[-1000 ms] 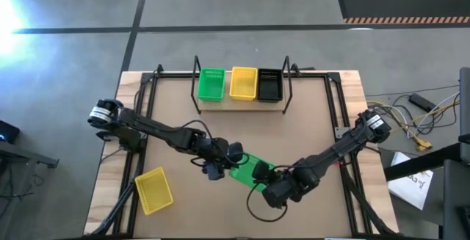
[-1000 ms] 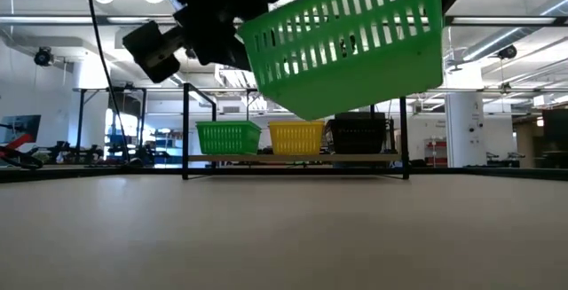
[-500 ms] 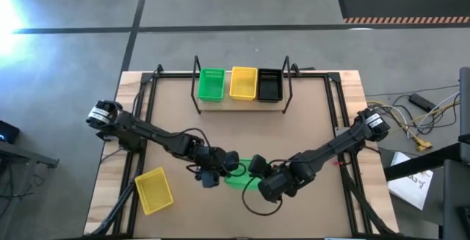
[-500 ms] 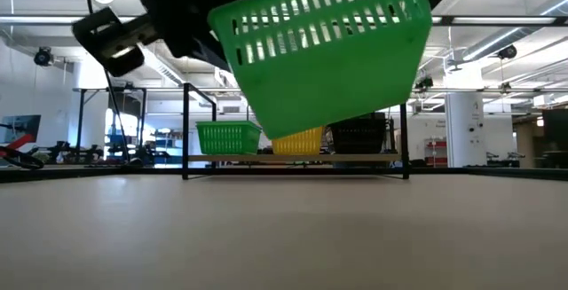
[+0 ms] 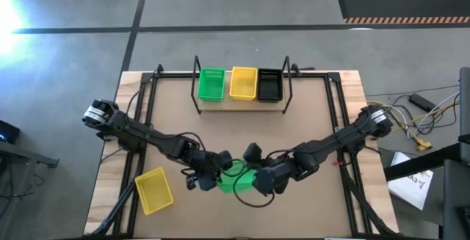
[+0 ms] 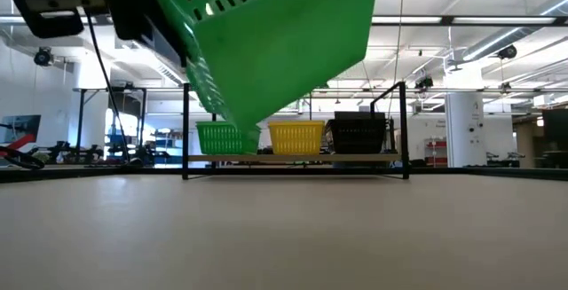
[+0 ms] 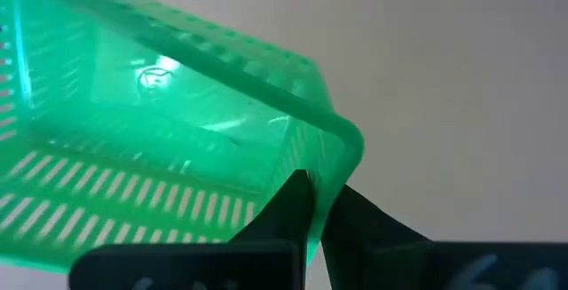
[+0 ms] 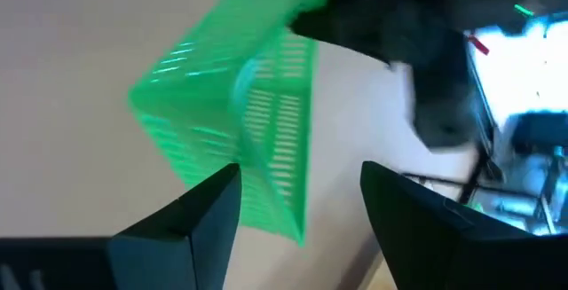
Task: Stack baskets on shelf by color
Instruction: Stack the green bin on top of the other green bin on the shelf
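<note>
Spanning most of the high view: brown tabletop (image 5: pixel 308 130), framed by black rails, both dark arms reaching in from its side edges toward the near middle

Standing at the far edge of the table: shelf (image 5: pixel 240 105), light wooden board with black wire uprights at both ends, carrying three baskets side by side in one row – green one (image 5: pixel 211 83) at the left end, yellow one (image 5: pixel 244 82) in the middle, black one (image 5: pixel 269 84) at the right end; same row seen across the table in the low view, green (image 6: pixel 226 137), yellow (image 6: pixel 296 137), black (image 6: pixel 359 135), touching or nearly so

Lying flat on the tabletop near the front left corner, well apart from both arms: spare yellow basket (image 5: pixel 154 190), open side up

Held clear of the table near the front middle: green basket (image 5: pixel 241 177), tilted, filling the top of the low view (image 6: pixel 275 42) with its underside toward the camera

Clamped on that basket's rim at a corner: left gripper (image 7: pixel 315 206), fingers pinched tight with the green wall between them, arm stretched across from the left edge

Sitting just beside the same basket on its right: right gripper (image 8: pixel 297 184), fingers spread wide with nothing between them, basket (image 8: pixel 240 144) seen a little way ahead of them, tilted on a corner
</note>
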